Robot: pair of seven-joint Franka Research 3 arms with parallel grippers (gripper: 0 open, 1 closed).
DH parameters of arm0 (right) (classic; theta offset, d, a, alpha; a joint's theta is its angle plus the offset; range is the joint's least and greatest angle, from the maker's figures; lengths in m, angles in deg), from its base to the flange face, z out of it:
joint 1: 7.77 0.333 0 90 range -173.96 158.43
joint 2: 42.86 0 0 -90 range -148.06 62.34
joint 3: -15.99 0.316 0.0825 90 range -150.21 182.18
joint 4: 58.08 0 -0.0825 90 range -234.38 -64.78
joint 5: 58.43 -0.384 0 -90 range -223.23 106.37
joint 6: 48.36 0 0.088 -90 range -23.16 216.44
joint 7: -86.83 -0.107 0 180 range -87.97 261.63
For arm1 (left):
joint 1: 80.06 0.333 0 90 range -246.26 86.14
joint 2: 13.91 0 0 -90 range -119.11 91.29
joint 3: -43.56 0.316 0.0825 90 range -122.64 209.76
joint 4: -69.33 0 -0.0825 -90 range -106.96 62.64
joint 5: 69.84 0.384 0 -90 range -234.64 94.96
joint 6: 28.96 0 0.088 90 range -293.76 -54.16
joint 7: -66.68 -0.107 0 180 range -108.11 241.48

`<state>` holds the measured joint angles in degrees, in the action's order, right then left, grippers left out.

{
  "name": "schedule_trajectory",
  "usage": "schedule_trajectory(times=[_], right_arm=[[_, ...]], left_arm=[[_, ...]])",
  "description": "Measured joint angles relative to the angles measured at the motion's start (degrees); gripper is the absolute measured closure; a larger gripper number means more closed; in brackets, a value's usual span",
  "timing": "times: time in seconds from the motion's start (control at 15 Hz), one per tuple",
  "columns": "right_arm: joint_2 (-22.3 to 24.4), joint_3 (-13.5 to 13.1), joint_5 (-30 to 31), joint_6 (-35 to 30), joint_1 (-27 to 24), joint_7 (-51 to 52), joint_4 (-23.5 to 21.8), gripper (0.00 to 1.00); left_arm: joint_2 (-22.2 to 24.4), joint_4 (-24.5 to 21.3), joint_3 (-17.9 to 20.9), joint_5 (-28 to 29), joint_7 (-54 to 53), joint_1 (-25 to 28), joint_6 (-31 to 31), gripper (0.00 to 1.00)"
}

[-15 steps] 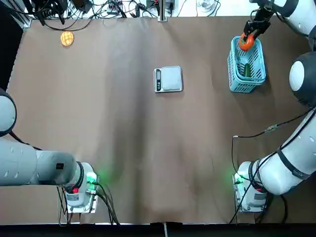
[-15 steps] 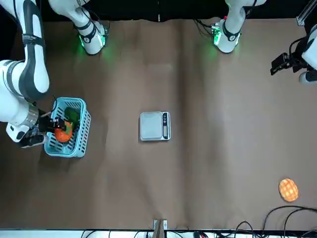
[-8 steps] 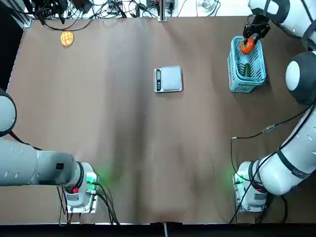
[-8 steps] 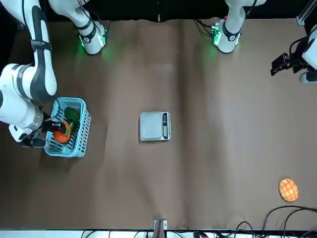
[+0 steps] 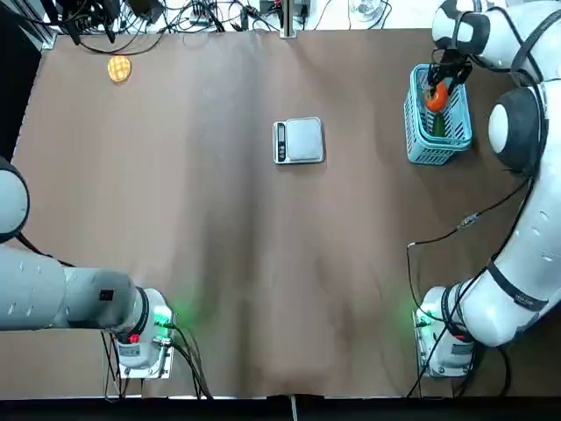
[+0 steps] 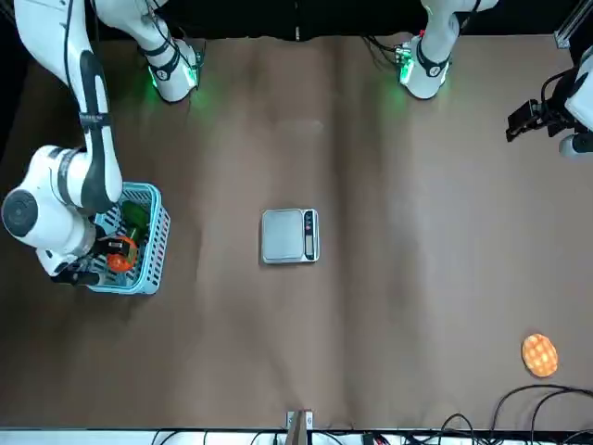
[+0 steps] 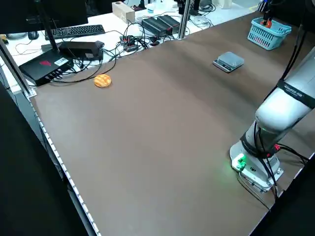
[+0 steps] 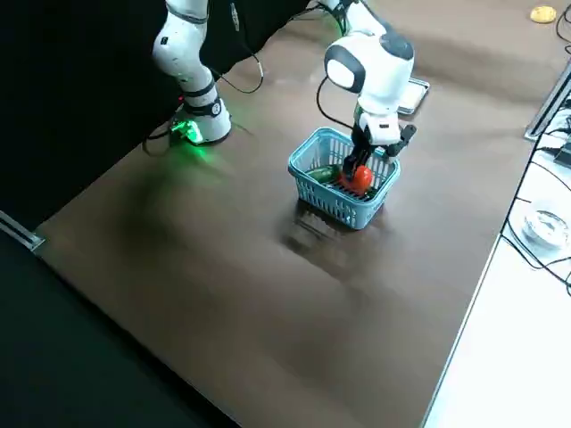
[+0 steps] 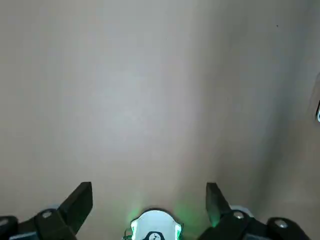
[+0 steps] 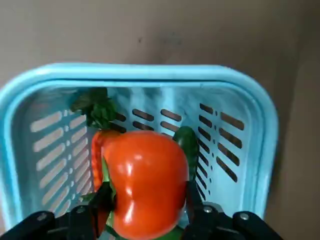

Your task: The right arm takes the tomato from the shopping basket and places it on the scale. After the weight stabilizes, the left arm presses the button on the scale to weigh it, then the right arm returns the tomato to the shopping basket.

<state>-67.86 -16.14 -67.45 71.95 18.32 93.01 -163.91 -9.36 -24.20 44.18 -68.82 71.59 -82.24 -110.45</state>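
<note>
Right jaws [image 10: 145,200] clenched on the tomato [image 10: 145,187], inside the basket [image 10: 260,130], across its widest part. It looks light, glossy and rounded, so likely slippery and easily bruised: moderate squeeze only. Scale [image 5: 300,140] sits well apart from the basket. Left jaws [image 9: 149,205] released, parked away from the basket.

A robotics lab; two white arms on green-lit bases [image 5: 145,338] stand at a brown-covered table [image 5: 228,228]; beyond the table's far edge lie tangled cables [image 7: 130,42], a keyboard [image 7: 78,31] and black electronics boxes [image 7: 160,23] on a white bench.
</note>
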Motion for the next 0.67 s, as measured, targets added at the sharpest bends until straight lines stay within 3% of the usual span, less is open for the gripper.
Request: schedule_trajectory(times=[0.67], right_arm=[[-3.2,0.0,0.0,0.4,-0.1,-0.4,-0.1,0.36]], left_arm=[[0.0,0.0,0.0,0.0,0.0,0.0,0.0,0.0]])
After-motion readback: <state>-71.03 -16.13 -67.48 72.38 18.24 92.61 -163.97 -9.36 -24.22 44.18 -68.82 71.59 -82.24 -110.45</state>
